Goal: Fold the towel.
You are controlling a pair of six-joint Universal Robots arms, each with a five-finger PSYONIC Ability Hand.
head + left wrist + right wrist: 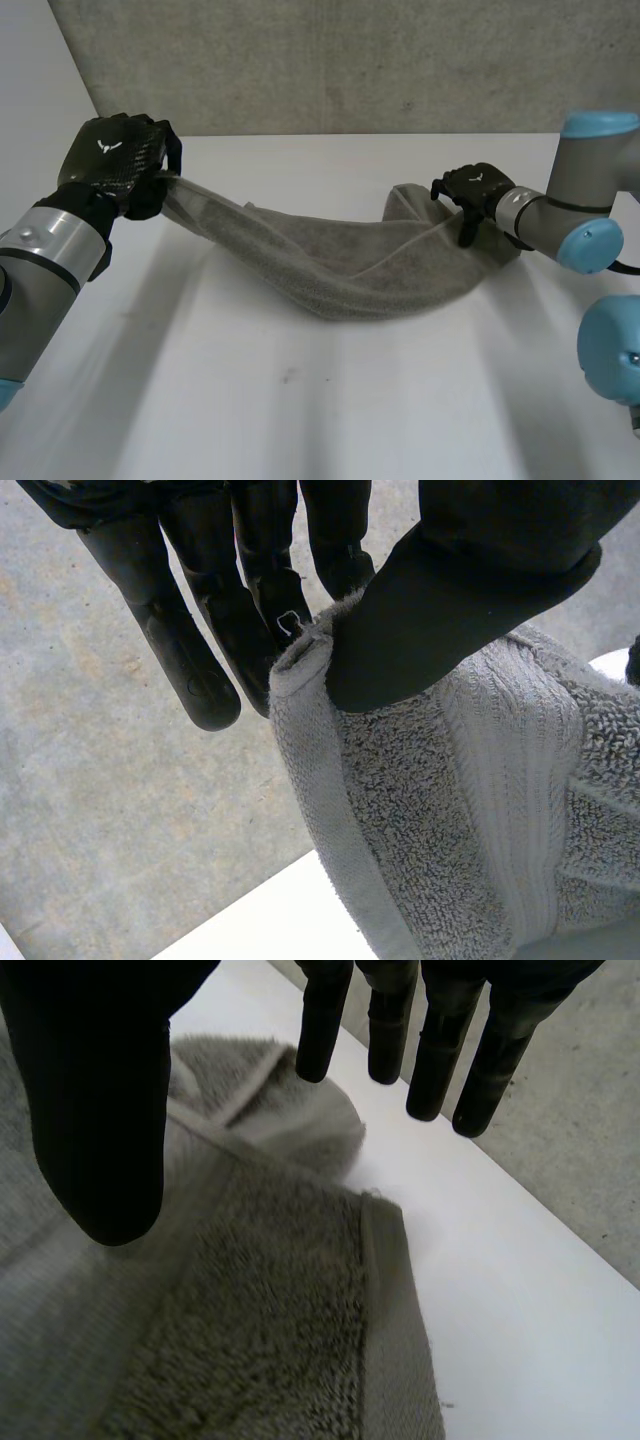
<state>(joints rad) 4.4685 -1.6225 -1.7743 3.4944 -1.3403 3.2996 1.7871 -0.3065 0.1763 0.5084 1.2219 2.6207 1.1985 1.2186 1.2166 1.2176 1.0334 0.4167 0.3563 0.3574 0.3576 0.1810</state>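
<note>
Left hand (115, 160) is raised off the table (300, 410) at far left. Its thumb clamps the towel's hemmed corner against the fingers, a clear pinch in the left wrist view. That explains the shape of the towel (340, 280): high at the left hand, sagging down to the table mid-span, ending in a bunched heap at the right.

Right hand (478, 192) sits over that heap, wide. Its fingers (322, 1030) are straight and reach past the towel edge over bare table, with the thumb out on the other side and nothing pinched between them. The cloth under its palm is doubled over with a hem showing.

My read: one end is secured and the other isn't, so no fold can be carried across yet. The right hand needs to close on a corner first.

Risks:
- The heap hides which layer is the real corner, and grabbing a mid-edge fold would skew the fold.
- The left pinch is close to the tip and could slip under tension.
</note>
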